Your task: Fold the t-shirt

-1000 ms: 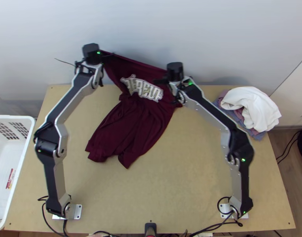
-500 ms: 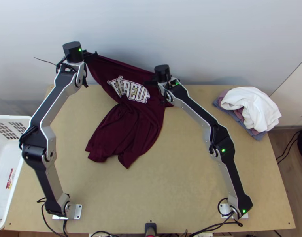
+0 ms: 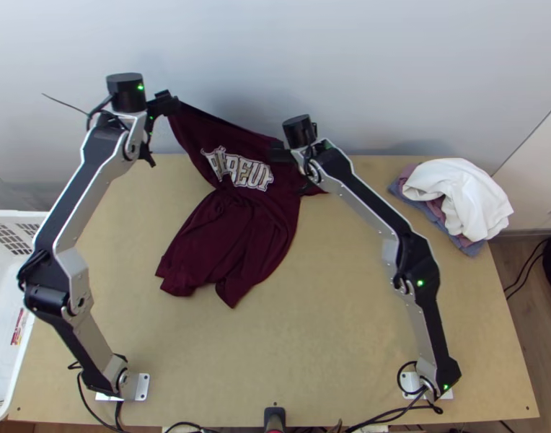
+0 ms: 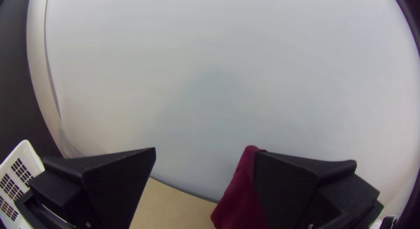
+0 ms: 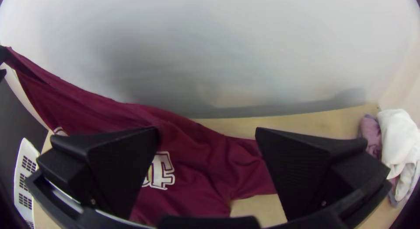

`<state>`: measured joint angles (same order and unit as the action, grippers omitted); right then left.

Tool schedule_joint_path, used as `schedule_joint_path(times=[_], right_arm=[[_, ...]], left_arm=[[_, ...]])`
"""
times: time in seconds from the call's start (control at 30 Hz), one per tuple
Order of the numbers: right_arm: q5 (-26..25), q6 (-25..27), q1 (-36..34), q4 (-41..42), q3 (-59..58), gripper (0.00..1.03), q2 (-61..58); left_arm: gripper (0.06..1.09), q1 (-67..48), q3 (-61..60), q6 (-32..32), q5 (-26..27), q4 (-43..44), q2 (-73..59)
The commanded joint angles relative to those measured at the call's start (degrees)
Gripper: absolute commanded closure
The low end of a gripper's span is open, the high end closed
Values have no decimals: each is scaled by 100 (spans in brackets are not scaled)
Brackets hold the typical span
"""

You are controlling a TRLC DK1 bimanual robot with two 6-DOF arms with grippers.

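The maroon t-shirt (image 3: 236, 231) has its lower part bunched on the table, its upper part pulled up against the back wall, white lettering showing. Its raised corner meets my left gripper (image 3: 172, 103) at the upper left. In the left wrist view, my left gripper (image 4: 204, 152) has its fingers wide apart, with the shirt (image 4: 243, 198) against one finger. Over the shirt's other upper side is my right gripper (image 3: 277, 150). In the right wrist view my right gripper (image 5: 206, 132) is open too, the shirt (image 5: 205, 167) lying beyond and between its fingers.
White and coloured cloths (image 3: 459, 198) lie piled at the table's back right. A white basket (image 3: 41, 289) stands beside the table's left edge. The wall (image 3: 391, 72) rises close behind the table.
My left gripper has moved left, and the shirt's upper corner and lettering have shifted left. My right gripper has also moved somewhat left. The shirt's lower part has stayed put.
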<state>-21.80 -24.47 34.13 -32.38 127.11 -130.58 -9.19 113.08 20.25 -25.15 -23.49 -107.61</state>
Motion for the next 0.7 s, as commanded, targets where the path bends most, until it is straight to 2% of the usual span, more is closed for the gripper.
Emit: schedule_joint_path(times=[0.0, 0.07, 0.17, 0.3, 0.43, 0.67], right_arm=[[1, -40, -29, -278, -679, 4, 771], [1, -49, -38, -278, -881, 4, 1000], [1, -14, -38, -278, -978, 4, 1237], [1, -14, -56, -242, -969, 4, 1439], [9, 100, -73, -242, -1109, 4, 1597], [36, 91, -64, -242, -1285, 4, 1747]], left_arm=[[10, 409, -49, 286, 45, -218, 399], [10, 559, -172, 286, 54, -253, 452], [10, 655, -400, 199, 361, -429, 496], [10, 559, -822, 225, 1284, -816, 654], [10, 154, -1139, 620, 2225, -1141, 794], [10, -496, -1121, 761, 2682, -1317, 759]])
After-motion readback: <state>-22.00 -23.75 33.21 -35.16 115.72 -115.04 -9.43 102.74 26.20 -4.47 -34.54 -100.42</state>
